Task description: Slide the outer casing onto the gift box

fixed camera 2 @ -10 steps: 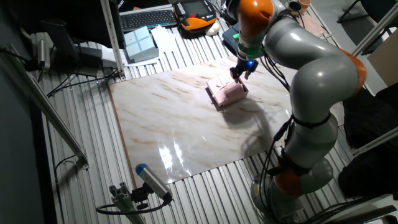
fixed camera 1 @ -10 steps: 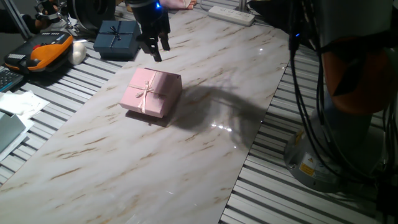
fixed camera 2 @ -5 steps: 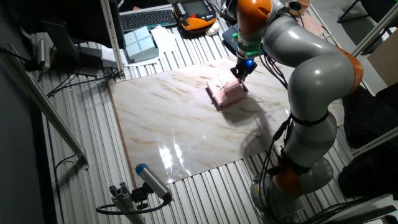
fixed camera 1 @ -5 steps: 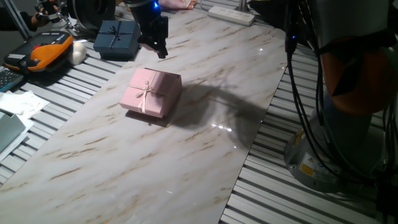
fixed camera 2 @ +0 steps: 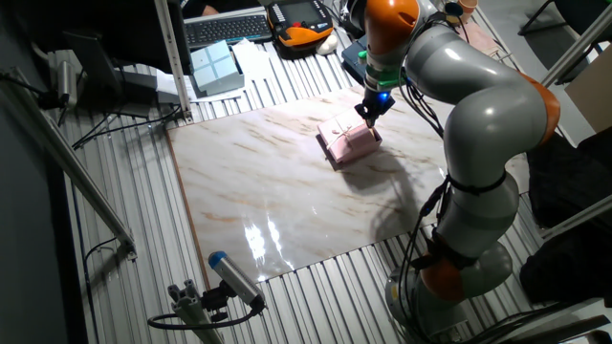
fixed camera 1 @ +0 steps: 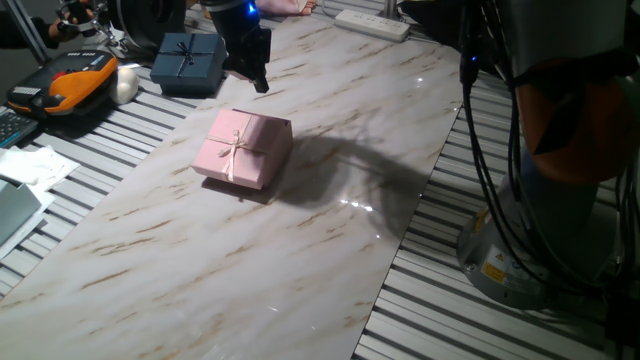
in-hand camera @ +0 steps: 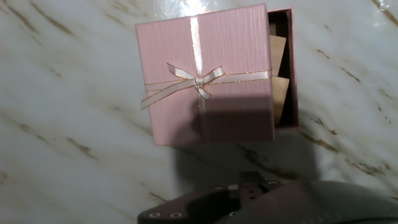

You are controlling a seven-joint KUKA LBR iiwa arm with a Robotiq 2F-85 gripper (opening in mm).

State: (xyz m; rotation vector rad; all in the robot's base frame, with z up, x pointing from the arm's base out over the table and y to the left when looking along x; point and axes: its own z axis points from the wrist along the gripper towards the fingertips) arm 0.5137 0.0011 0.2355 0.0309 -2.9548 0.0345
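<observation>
Marble-patterned table [fixed camera 1: 300, 250] carries the pink gift box [fixed camera 1: 242, 149]

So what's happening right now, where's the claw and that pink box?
Gripper above the marble, holding nothing. Outer casing sits offset on the gift box, one edge still exposed. Nothing blocking.

Lighting, overhead and moderate: white glare patches on the marble tabletop [fixed camera 1: 350, 204], my arm's soft dark shadow right of the gift box [fixed camera 1: 243, 148]; my hand view dim, pink-tinted, my gripper [in-hand camera: 249, 202] blurred at bottom edge.
</observation>
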